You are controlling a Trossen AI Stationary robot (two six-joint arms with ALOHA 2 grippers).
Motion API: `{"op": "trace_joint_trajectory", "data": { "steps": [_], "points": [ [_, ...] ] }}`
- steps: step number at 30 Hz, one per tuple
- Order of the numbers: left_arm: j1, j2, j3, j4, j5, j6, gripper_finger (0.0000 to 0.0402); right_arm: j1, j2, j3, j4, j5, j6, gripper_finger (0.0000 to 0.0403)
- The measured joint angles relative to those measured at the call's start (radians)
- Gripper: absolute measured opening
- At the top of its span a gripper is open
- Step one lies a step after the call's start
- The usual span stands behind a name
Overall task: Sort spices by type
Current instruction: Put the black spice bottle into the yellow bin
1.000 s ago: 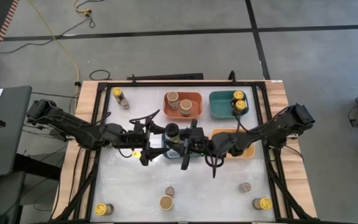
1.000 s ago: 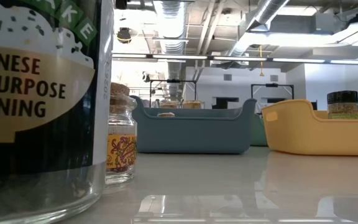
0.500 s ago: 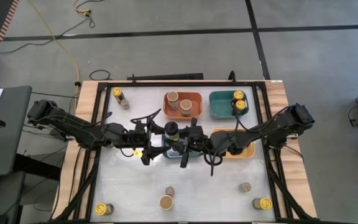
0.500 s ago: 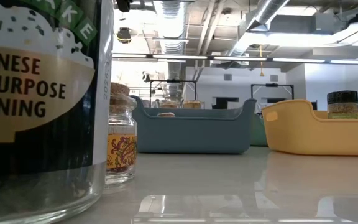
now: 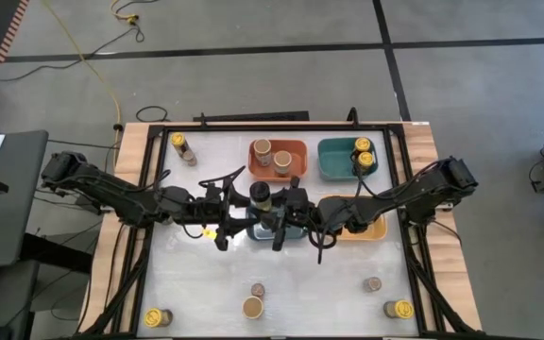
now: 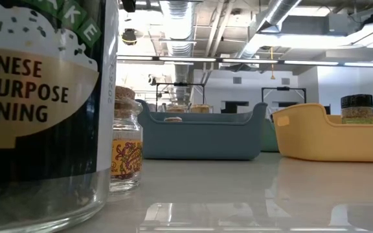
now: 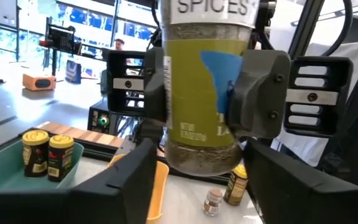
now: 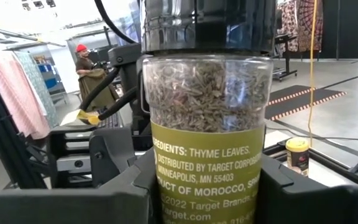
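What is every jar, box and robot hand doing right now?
thyme jar: upright, lid on, held off the table.
right gripper: shut on the thyme jar.
left gripper: at the same jar, opposite side.
orange bin: holds two tan-lidded jars.
teal bin: holds two yellow-lidded jars.
yellow bin: holds one dark-topped jar.

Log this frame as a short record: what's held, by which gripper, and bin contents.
held item: thyme jar, dark top
holder: right gripper, clamped on its sides
left gripper: at the jar's other side, grip unclear
location: table centre, above the blue bin
orange bin: two tan-lid jars
teal bin: two yellow-lid jars
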Motion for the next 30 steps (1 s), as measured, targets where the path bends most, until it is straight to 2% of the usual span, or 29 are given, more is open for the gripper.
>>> {"op": "trace_joint_trajectory", "data": {
  "steps": [6, 11, 26, 30],
  "points": [
    [0.000, -0.001, 0.000, -0.003, -0.001, 0.001, 0.0160, 0.000, -0.001, 0.000, -0.011, 0.005, -0.001, 0.0203],
    [0.000, -0.001, 0.000, -0.004, -0.003, 0.017, 0.0137, 0.001, -0.002, 0.000, -0.016, 0.006, 0.000, 0.0209],
    [0.000, -0.001, 0.000, -0.036, -0.020, 0.015, 0.0134, 0.001, -0.002, -0.001, -0.029, 0.004, 0.000, 0.0210],
    [0.000, -0.001, 0.000, -0.050, -0.019, -0.005, 0.0153, 0.001, -0.001, -0.001, -0.033, -0.001, 0.000, 0.0210]
  ]
}}
